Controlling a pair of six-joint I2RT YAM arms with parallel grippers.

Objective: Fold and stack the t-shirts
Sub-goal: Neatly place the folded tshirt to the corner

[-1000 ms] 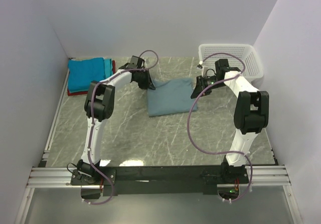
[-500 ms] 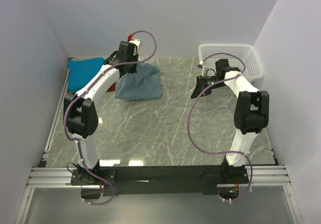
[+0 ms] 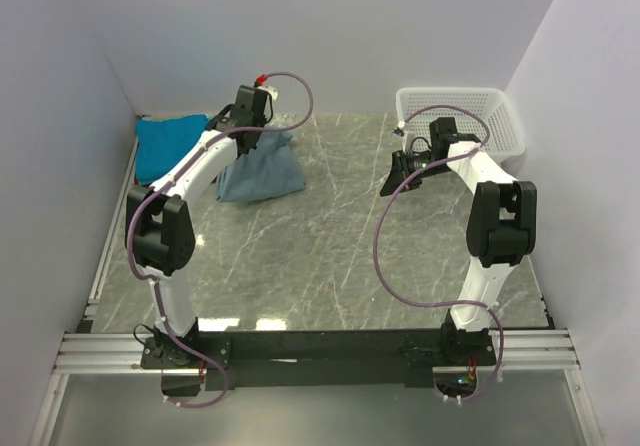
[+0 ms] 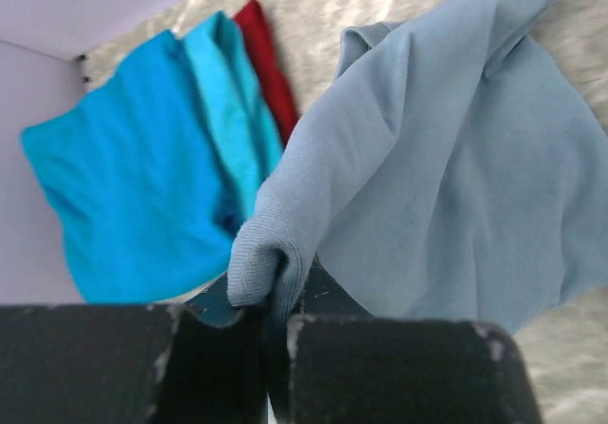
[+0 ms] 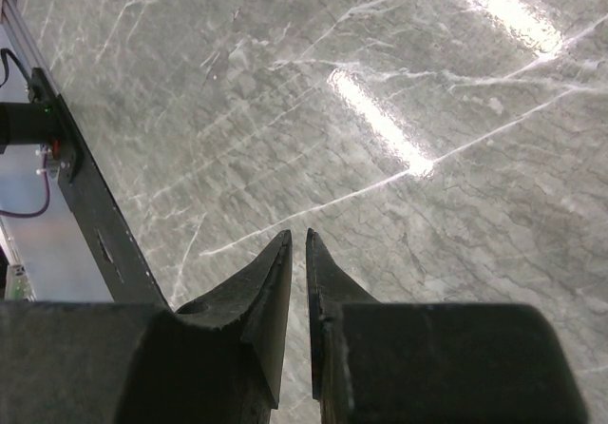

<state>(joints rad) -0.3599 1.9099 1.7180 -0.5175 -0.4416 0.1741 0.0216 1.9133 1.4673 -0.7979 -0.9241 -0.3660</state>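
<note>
My left gripper [image 3: 252, 134] is shut on a bunched edge of the dusty grey-blue t-shirt [image 3: 262, 172], which hangs from it at the back left with its lower part on the table. In the left wrist view the cloth fold [image 4: 261, 258] is pinched at the gripper [image 4: 275, 291]. Just left of it lies the folded stack: a bright blue t-shirt [image 4: 123, 205] on top, with a teal one [image 4: 228, 110] and a red one [image 4: 268, 63] showing at its edge. My right gripper [image 5: 298, 239] hovers over bare table, a narrow gap between its fingers, holding nothing.
A white mesh basket [image 3: 450, 93] stands at the back right, just behind the right arm [image 3: 470, 166]. The stack [image 3: 165, 146] sits against the left wall. A black rail [image 5: 85, 215] runs along the table's near edge.
The left gripper has carried the grey-blue t-shirt from the table's middle to the back left, beside the stack. The right arm has stayed in place.
</note>
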